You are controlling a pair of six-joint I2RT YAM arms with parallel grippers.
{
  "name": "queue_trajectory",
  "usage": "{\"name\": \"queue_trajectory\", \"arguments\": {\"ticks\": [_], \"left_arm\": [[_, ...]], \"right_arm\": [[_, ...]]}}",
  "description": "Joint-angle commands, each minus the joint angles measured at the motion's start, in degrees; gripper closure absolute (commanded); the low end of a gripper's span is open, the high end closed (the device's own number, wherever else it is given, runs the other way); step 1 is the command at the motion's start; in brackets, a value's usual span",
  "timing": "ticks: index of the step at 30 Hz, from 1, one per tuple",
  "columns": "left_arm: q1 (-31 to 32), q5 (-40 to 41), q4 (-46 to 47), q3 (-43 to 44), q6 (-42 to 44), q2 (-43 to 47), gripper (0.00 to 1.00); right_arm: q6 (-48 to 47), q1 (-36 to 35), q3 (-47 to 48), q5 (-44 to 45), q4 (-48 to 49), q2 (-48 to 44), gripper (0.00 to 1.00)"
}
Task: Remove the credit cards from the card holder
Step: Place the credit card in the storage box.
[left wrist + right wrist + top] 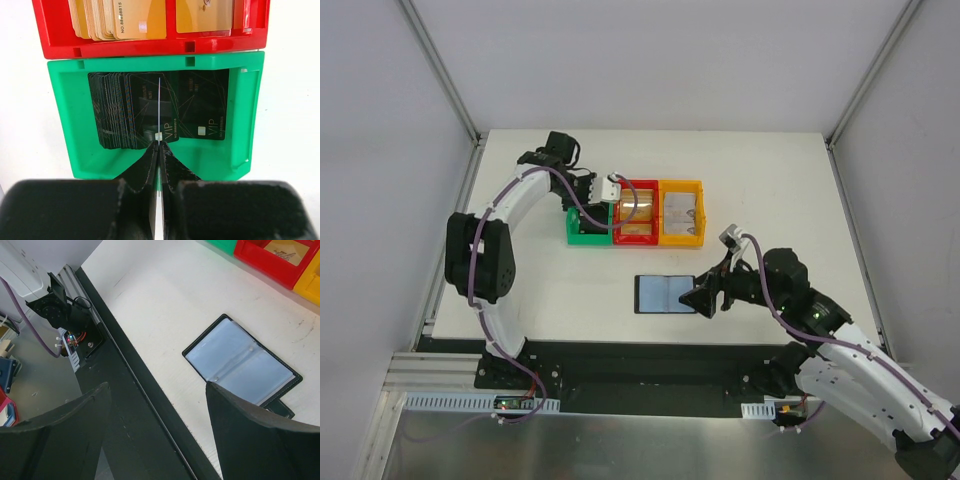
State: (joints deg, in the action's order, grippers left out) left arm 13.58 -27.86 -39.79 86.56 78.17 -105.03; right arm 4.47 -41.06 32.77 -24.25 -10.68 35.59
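The card holder [665,294] lies open and flat on the white table, its two bluish-grey panels facing up; the right wrist view shows it as well [245,362]. My right gripper [705,298] hangs open just right of the holder's near edge with nothing between its fingers [156,386]. My left gripper [605,190] is at the bins, shut on a thin pale credit card [157,220] seen edge-on. In the left wrist view that gripper [159,145] and its card stand upright over the green bin [70,125].
Three bins stand in a row at the back: green [588,236] with black VIP cards [200,107], red [635,215] with gold cards [140,20], yellow [681,212] with pale cards. The table's black front edge [135,405] runs in front of my right gripper.
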Motion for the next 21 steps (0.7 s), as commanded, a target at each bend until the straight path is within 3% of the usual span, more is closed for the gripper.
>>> {"name": "queue_trajectory", "arguments": {"ticks": [1, 21], "left_arm": [[0.6, 0.9, -1.4, 2.6, 2.6, -1.0, 1.0], [2.6, 1.8, -0.1, 2.5, 2.3, -5.1, 1.0]], "right_arm": [[0.8, 0.2, 0.5, 0.5, 2.5, 0.6, 0.22], [1.4, 0.2, -0.1, 1.6, 2.8, 0.8, 0.22]]}}
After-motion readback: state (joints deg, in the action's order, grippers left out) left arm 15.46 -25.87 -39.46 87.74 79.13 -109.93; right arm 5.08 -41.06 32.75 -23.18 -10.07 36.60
